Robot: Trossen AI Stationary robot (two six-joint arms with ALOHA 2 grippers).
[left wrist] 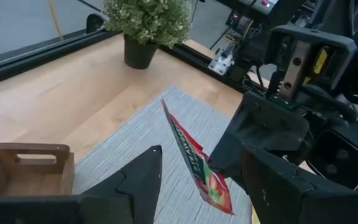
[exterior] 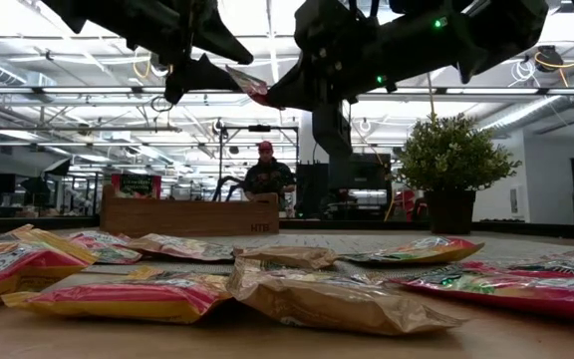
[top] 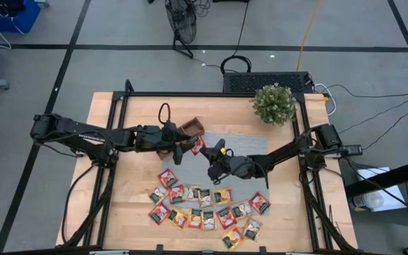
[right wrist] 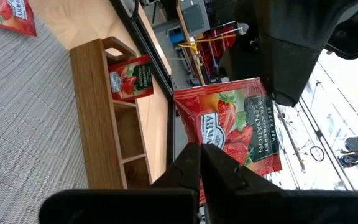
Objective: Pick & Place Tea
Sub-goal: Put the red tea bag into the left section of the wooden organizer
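Note:
A red tea sachet point(top: 199, 145) hangs above the grey mat point(top: 222, 173), with my right gripper point(top: 210, 151) shut on it. My left gripper point(top: 188, 148) comes from the table's left and is open, one finger point(left wrist: 143, 177) on either side of the sachet point(left wrist: 191, 152). I cannot tell whether it touches the sachet. Several more tea sachets point(top: 204, 209) lie flat in a heap near the front edge. The wooden tray point(top: 190, 127) stands on the mat's far left corner, with a red sachet point(right wrist: 131, 78) in one compartment. My right gripper pinches one edge of the red sachet point(right wrist: 211, 142) between its two fingers point(right wrist: 188, 163). The fingers come about level from the table's right. The sachet is lifted clear of the mat and stands on edge, tilted, its printed face toward the right wrist camera.
A potted plant point(top: 273, 104) stands at the far right of the table. Several sachets lie on the front part of the mat. Bare wood shows to the left of the heap point(top: 122, 198) and along the far edge. A person point(exterior: 267, 175) stands in the room beyond.

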